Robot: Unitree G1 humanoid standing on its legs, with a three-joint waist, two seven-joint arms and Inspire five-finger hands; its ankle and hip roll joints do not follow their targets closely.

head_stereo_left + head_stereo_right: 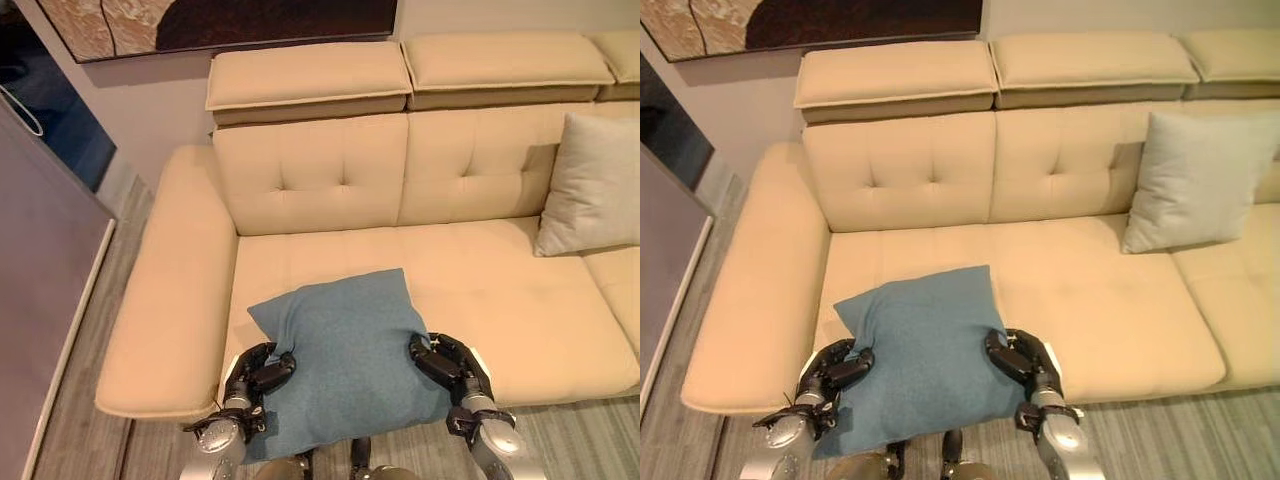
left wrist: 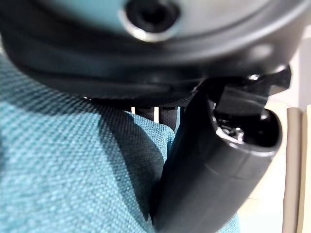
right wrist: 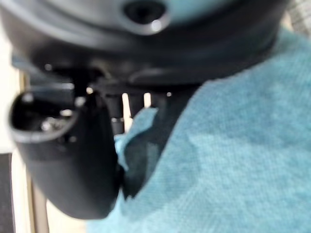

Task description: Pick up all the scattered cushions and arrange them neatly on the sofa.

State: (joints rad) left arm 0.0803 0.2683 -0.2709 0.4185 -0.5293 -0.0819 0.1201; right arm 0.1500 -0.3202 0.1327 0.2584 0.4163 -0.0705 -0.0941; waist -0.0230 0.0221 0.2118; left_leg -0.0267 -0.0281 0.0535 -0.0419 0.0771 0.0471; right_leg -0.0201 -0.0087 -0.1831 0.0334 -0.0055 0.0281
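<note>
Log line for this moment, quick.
blue cushion above sofa seat front | left hand, right hand gripping its sides | pale cushion against backrest

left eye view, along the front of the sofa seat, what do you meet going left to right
sofa armrest → left hand → blue cushion → right hand, both hands gripping the cushion's sides; farther right, at the back, a pale cushion.

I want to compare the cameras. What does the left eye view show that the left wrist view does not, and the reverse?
The left eye view alone shows the beige sofa clearly, a pale cushion leaning on its backrest, and the right hand gripping the blue cushion from the other side. The left wrist view alone shows the cloth's weave up close. Both show the left hand curled on the blue cushion.
</note>
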